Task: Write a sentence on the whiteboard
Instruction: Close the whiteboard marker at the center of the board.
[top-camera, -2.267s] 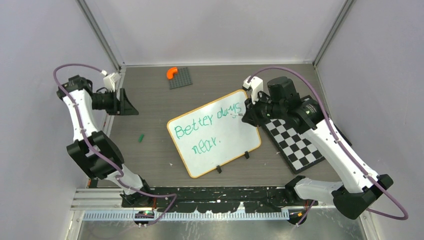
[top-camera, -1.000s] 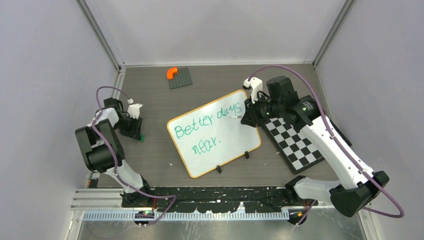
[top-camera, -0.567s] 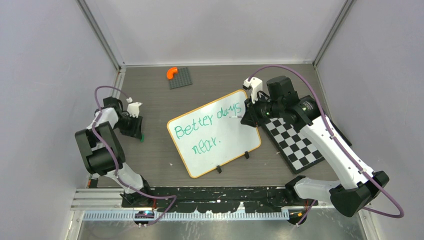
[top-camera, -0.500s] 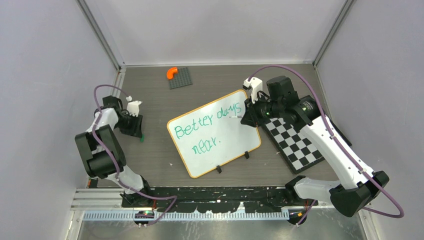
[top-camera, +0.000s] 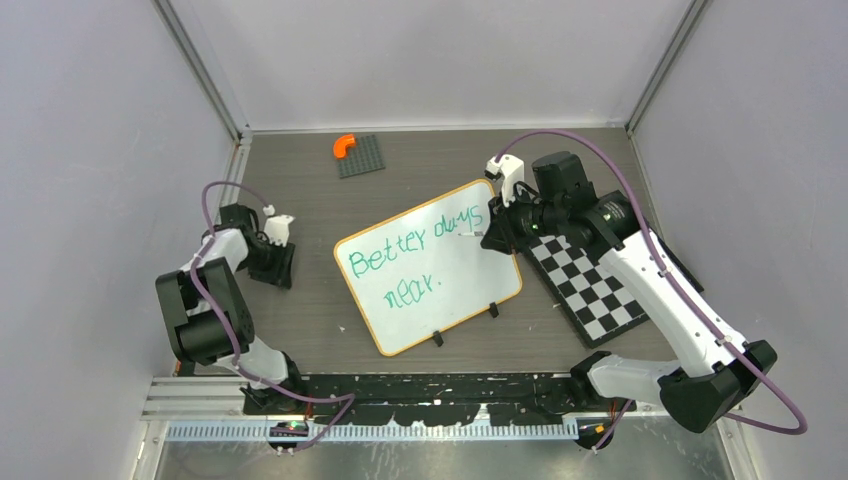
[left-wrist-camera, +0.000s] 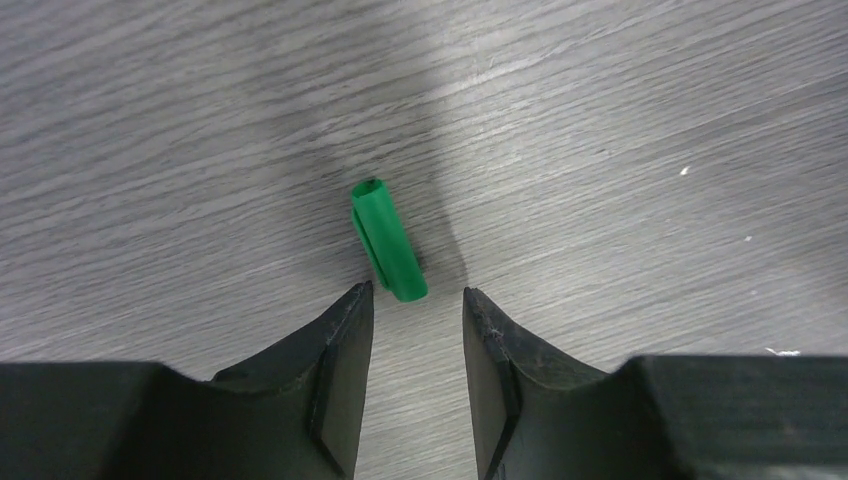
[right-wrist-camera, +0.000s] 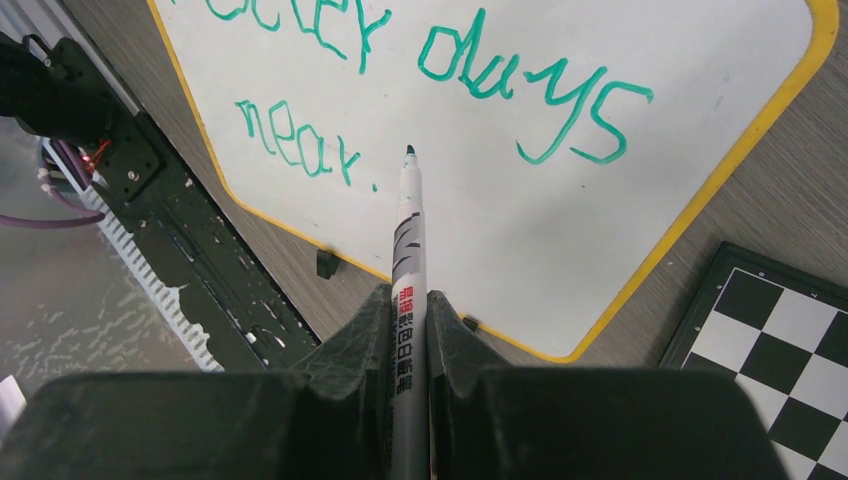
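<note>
Grey wood-grain surface (top-camera: 300, 310) carries the whiteboard (top-camera: 455, 285) at its middle, turned askew, with the sentence (top-camera: 415, 250) "Better days near." in green on two lines. My right tool (right-wrist-camera: 408, 295) clamps a marker (right-wrist-camera: 409, 215), its tip over the board; I cannot tell if it touches. My left tool (left-wrist-camera: 416, 290) stands partly open, a green cap (left-wrist-camera: 388, 240) lying just beyond its jaws.

A green cap (left-wrist-camera: 388, 240) on grey table (left-wrist-camera: 620, 140), just beyond the parted hand (left-wrist-camera: 416, 291)
</note>
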